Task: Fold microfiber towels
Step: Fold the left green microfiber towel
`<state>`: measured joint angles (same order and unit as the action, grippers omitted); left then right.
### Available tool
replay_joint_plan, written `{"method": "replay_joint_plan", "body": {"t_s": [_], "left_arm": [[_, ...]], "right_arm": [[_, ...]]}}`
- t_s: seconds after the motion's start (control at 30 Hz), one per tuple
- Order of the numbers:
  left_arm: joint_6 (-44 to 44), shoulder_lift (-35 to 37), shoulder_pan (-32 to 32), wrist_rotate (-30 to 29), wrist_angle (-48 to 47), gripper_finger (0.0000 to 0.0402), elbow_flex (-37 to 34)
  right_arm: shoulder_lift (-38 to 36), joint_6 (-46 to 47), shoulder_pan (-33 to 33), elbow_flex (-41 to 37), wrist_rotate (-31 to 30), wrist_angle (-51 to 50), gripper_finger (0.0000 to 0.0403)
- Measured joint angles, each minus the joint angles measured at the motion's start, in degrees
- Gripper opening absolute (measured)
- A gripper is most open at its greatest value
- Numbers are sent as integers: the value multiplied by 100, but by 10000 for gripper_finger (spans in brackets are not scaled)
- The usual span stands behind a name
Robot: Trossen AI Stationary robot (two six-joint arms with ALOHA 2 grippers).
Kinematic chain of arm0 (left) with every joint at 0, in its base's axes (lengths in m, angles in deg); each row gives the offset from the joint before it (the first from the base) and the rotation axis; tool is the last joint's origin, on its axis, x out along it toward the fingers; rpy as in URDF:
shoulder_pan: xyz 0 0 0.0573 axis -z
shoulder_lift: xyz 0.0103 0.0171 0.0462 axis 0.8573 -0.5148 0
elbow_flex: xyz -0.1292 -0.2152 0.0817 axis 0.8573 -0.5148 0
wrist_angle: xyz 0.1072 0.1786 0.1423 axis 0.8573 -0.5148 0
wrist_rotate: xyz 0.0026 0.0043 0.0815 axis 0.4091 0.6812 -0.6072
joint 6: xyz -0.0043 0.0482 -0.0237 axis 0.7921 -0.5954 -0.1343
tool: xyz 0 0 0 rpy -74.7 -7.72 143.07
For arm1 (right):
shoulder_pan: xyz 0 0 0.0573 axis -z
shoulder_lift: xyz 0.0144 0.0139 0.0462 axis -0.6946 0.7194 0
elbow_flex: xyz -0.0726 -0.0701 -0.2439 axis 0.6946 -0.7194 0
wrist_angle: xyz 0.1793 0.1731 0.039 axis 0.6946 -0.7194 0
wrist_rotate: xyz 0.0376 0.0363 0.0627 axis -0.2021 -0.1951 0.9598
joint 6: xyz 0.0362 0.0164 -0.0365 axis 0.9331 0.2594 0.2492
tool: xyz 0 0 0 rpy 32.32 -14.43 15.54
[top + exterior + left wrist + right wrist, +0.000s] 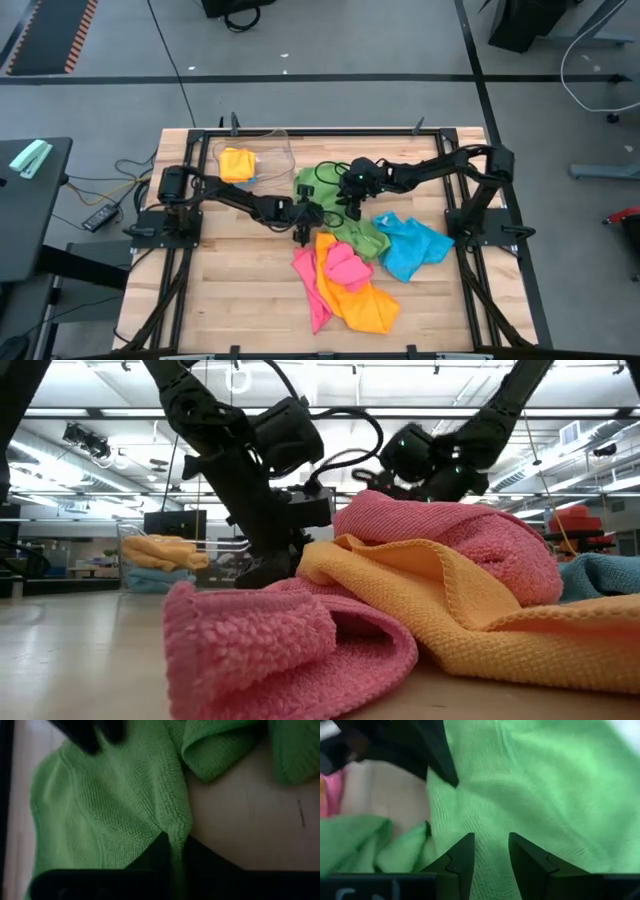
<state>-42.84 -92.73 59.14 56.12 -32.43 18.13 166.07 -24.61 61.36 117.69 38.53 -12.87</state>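
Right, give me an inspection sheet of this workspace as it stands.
Surface: wooden table, bare at its left front.
Job's things: green towel at centre; blue towel, pink towel and orange towel heaped unfolded.
Clutter: clear bin holding a yellow towel.
Grippers: left gripper shut on green towel's edge; right gripper straddles the same towel.
Cables: cable on the floor.
Surroundings: side table.

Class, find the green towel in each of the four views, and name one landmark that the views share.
High view: green towel at table centre, between both grippers.
Low view: not visible; the pink towel and orange towel block it.
Left wrist view: fills most of the frame, its edge pinched in the left gripper.
Right wrist view: fills most of the frame, the right gripper on it.
Shared landmark: the wooden table.
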Motion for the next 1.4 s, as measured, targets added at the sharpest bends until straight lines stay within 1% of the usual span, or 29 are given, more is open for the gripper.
{"method": "replay_joint_plan", "body": {"t_s": [0.07,0.17,0.23,0.3,0.33,0.4,0.43,0.57,0.67,0.8,0.87,0.97,1.1,1.23,1.3,1.4], "left_arm": [[-12,141,-7,137,-233,16,-15],[-48,390,-16,329,-396,13,-16],[-39,607,-54,594,-542,26,-14],[-28,721,-103,1079,-460,44,1],[-28,780,-134,1335,-578,51,-12],[-72,830,-168,1789,-470,58,-7],[-114,855,-188,1935,-502,59,-7],[-92,882,-253,2044,-538,49,-7],[368,938,-402,2132,-577,36,-6],[766,1013,-648,2639,-618,22,-2],[773,1013,-684,2845,-660,21,-2],[634,996,-632,2910,-618,29,-2],[767,993,-628,2915,-599,36,-2],[938,991,-676,2908,-687,26,-2],[988,991,-678,2908,-714,19,-2],[1075,991,-684,2904,-725,17,-2]], "right_arm": [[-192,-68,-31,66,-74,-130,128],[-488,-326,-132,86,-83,-48,128],[-623,-596,-213,86,-167,42,128],[-654,-831,-260,88,-385,171,128],[-646,-954,-259,84,-425,218,128],[-553,-1134,-191,88,-447,399,128],[-505,-1175,-156,86,-445,402,128],[-142,-1171,-13,78,-142,502,128],[76,-1189,-6,77,-62,395,128],[62,-1225,8,77,-51,414,128],[15,-1349,15,84,-54,514,128],[-6,-1565,75,138,-38,533,128],[222,-1585,268,178,267,563,128],[699,-1493,301,167,431,401,128],[888,-1481,276,195,478,492,128],[1029,-1376,250,202,537,516,128]]}}
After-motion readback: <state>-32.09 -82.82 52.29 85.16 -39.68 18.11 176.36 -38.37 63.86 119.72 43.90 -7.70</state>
